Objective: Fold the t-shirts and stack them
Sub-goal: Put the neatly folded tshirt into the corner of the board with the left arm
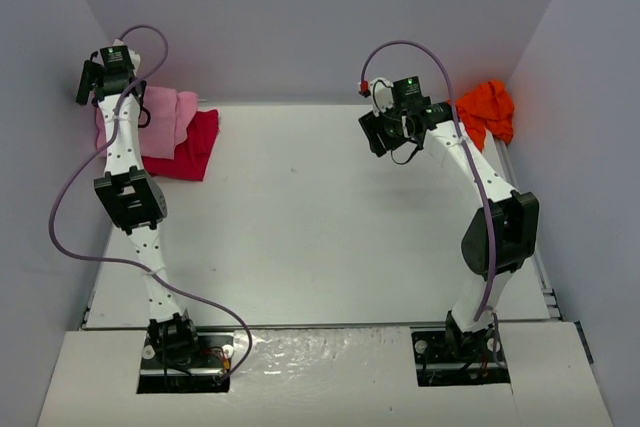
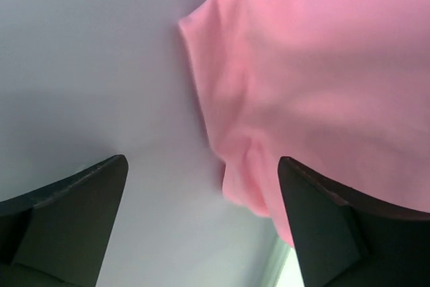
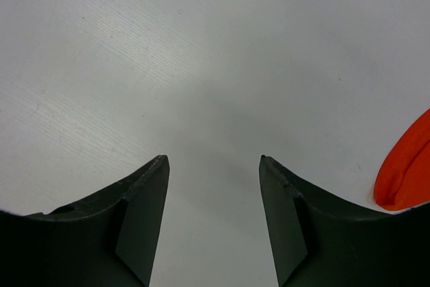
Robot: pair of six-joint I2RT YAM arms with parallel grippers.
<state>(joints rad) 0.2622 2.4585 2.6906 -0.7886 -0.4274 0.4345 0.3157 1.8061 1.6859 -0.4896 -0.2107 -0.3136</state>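
Note:
A light pink t-shirt [image 1: 165, 119] lies folded at the table's back left, on top of a darker red-magenta t-shirt [image 1: 196, 147]. An orange t-shirt [image 1: 487, 110] lies crumpled at the back right. My left gripper [image 1: 92, 80] is open and empty, raised by the left wall beside the pink shirt, whose edge fills the left wrist view [image 2: 322, 78]. My right gripper [image 1: 378, 133] is open and empty above bare table, left of the orange shirt, whose edge shows in the right wrist view [image 3: 406, 173].
White walls close in the table [image 1: 320, 237] at the back, left and right. A metal rail [image 1: 525, 217] runs along the right edge. Purple cables loop from both arms.

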